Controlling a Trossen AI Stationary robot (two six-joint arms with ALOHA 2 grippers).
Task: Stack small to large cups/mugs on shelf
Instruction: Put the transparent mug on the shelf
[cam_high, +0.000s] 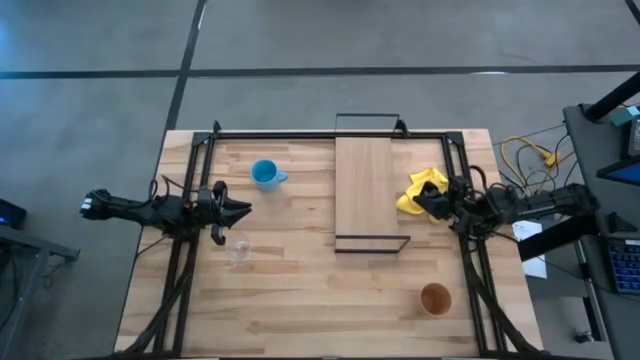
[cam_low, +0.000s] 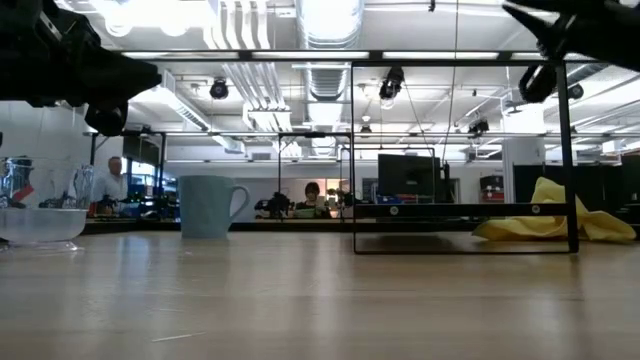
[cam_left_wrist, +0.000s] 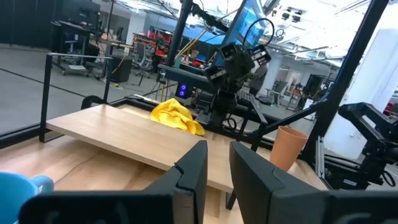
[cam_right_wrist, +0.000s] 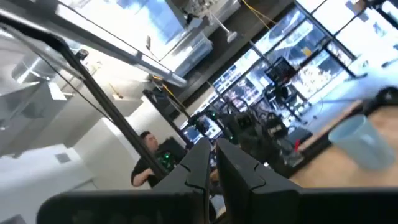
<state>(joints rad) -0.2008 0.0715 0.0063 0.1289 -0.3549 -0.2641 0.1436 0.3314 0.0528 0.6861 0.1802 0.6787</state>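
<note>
The light-blue mug (cam_high: 265, 175) stands upright on the table left of the shelf; it also shows in the low view (cam_low: 210, 205). The tiny clear glass cup (cam_high: 238, 250) stands nearer the table's near edge (cam_low: 40, 215). The brown-orange cup (cam_high: 435, 298) stands near the table's near right corner (cam_left_wrist: 289, 146). The shelf (cam_high: 372, 190), a light-wood board in a black wire frame, rests on the table's middle. My left gripper (cam_high: 238, 209) hovers between mug and glass, its fingers a narrow gap apart (cam_left_wrist: 217, 168). My right gripper (cam_high: 425, 203) hovers shut by the yellow cloth (cam_right_wrist: 212, 163).
A yellow cloth (cam_high: 422, 190) lies crumpled by the shelf's right side, under my right gripper. Black frame rails (cam_high: 330, 135) run along the table's far edge and both sides. People sit in the room beyond the table (cam_low: 312, 195).
</note>
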